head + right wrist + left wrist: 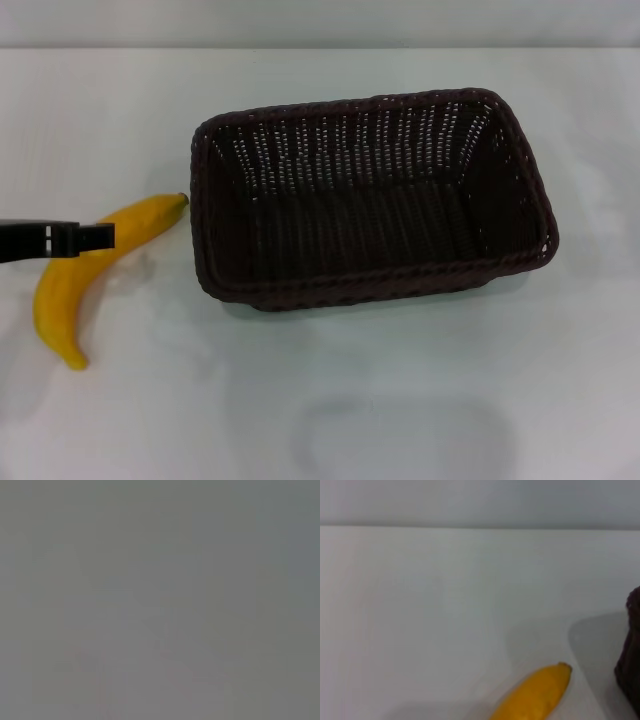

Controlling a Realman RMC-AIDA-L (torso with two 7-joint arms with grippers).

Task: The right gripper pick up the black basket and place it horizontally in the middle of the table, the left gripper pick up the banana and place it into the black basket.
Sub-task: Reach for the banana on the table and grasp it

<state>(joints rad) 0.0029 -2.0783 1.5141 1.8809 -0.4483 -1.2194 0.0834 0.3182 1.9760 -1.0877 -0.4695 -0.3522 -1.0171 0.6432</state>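
While you look down from the head view, here is what you have:
Left gripper [100,236]: reaching in over the banana's middle; you cannot tell if it is apart or together
Banana [85,272]: flat on the table [400,400], right under that gripper
Black basket [370,195]: just past the banana's stem tip, beyond the gripper; upright, long side across
Right gripper: you cannot see it

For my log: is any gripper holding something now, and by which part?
Cannot tell: left gripper overlaps the banana, which lies on the table.
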